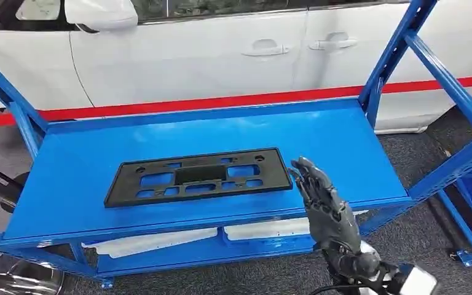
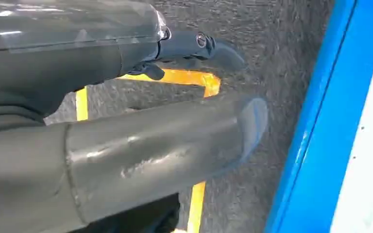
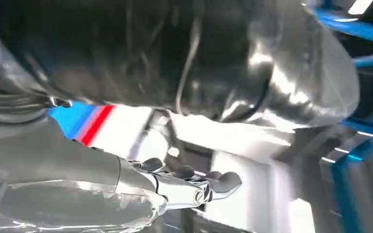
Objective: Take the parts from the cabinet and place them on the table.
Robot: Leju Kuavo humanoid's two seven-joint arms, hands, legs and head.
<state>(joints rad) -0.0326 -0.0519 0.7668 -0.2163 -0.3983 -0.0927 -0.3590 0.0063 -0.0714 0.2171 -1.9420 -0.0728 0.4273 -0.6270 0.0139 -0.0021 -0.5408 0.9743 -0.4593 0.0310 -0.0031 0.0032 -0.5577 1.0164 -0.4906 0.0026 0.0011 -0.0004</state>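
A flat black plastic plate holder [image 1: 196,176] with several cut-outs lies on the blue cabinet shelf [image 1: 332,138], near its front edge. My right hand [image 1: 324,206] is raised just right of the part's right end, fingers spread and pointing up, holding nothing. In the right wrist view that hand [image 3: 126,184] shows its thumb and silver fingers apart. My left hand [image 2: 141,126] hangs over the dark carpet beside a blue frame edge [image 2: 320,136], its thumb and fingers apart and empty.
A white car [image 1: 233,49] with a red stripe stands right behind the cabinet. Blue uprights [image 1: 393,58] rise at the shelf's right and left ends. White parts [image 1: 160,241] lie on the lower shelf. Yellow floor tape [image 2: 196,82] runs under my left hand.
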